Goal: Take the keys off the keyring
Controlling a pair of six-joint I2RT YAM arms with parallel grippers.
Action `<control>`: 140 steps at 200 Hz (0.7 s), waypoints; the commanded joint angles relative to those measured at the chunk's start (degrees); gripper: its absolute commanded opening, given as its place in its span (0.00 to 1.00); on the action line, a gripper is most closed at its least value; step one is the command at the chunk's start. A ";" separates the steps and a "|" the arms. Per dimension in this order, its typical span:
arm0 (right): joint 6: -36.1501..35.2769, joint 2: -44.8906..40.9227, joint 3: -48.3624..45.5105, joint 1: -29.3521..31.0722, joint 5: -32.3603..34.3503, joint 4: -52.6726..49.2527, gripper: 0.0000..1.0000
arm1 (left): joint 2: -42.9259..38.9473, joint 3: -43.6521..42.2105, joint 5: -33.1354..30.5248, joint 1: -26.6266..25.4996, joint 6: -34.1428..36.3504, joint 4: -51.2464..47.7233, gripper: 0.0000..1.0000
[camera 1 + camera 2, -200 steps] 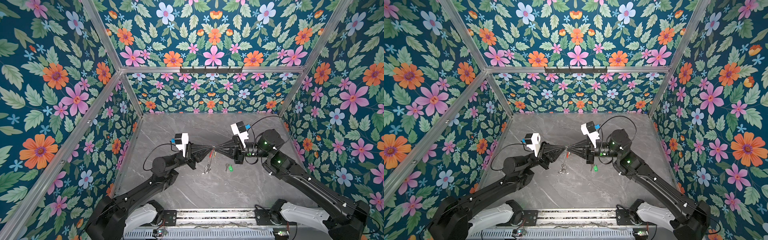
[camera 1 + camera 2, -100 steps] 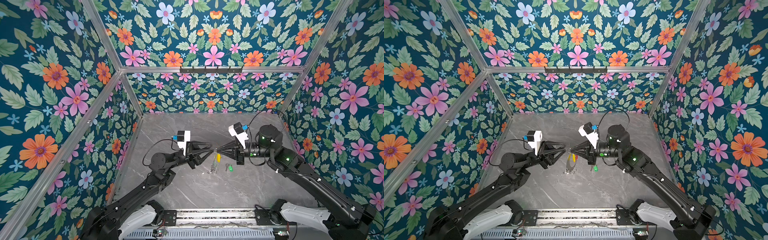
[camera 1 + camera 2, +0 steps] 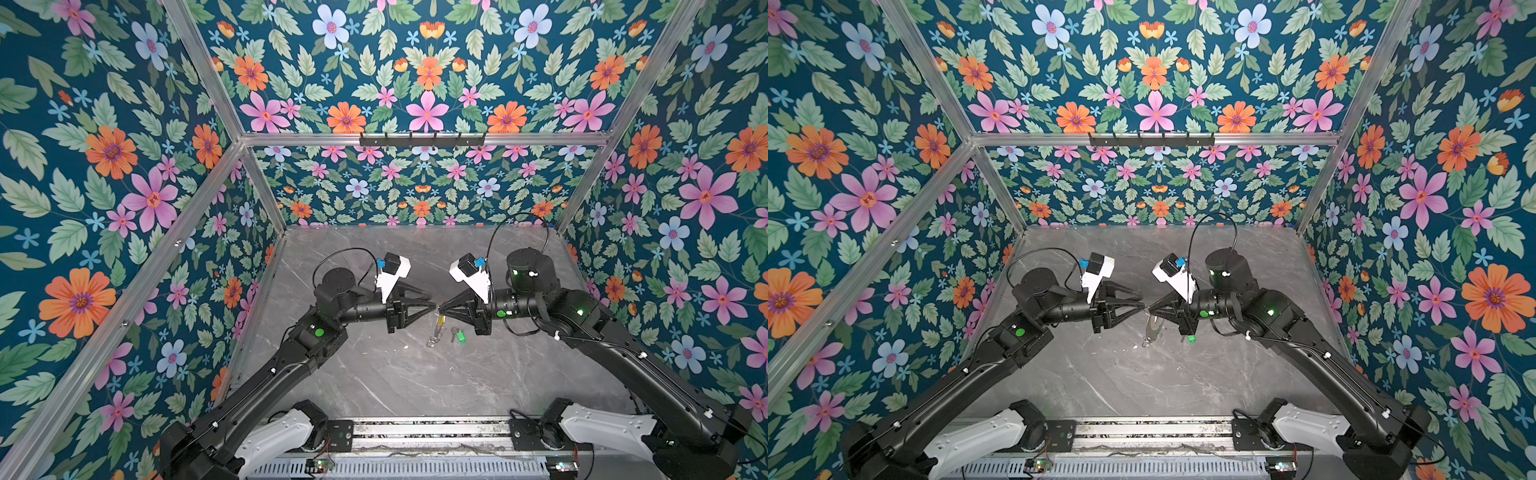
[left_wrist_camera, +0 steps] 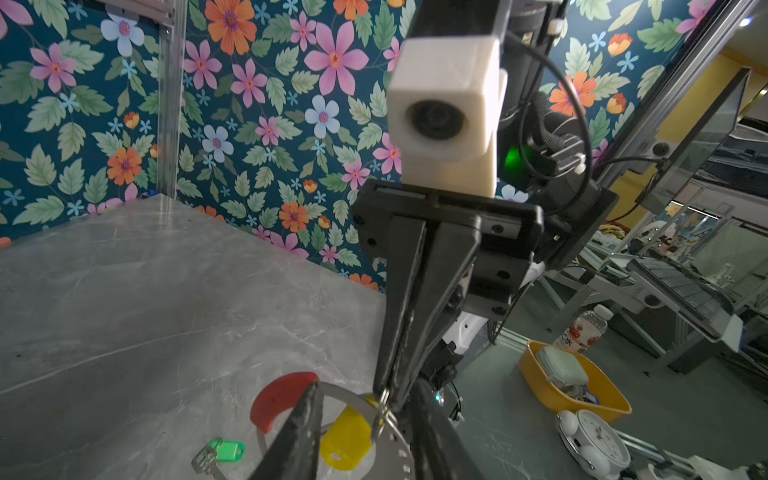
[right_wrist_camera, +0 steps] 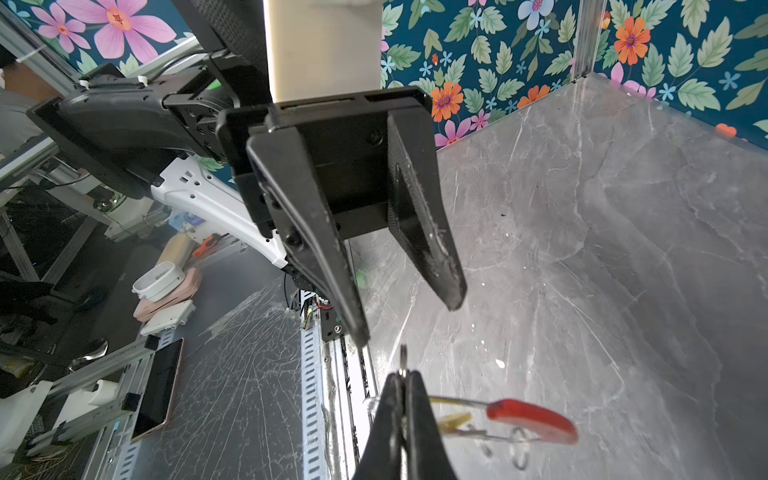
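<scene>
My right gripper (image 5: 401, 384) is pinched tight on the top of the keyring (image 5: 532, 419), holding it above the middle of the table (image 3: 395, 374). In both top views the keyring dangles lengthwise from my closed tips down toward the table. The yellow key (image 3: 440, 320) is on it, its head uppermost. My left gripper (image 3: 433, 303) faces the right one almost tip to tip, jaws apart. The green key (image 3: 461, 335) lies flat on the table just beside the keyring, apart from it, with its blade pointing toward it.
</scene>
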 commanded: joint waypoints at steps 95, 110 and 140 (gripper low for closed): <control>-1.55 0.40 0.78 0.30 0.85 -1.06 0.00 | 3.54 2.73 8.73 0.01 4.42 -5.06 0.20; -1.56 0.42 0.79 0.27 0.94 -0.82 0.00 | 3.63 2.73 8.79 0.02 4.22 -4.79 0.16; -1.09 0.34 0.50 0.34 0.85 0.13 0.00 | 3.72 2.29 8.99 0.05 3.47 -3.46 0.03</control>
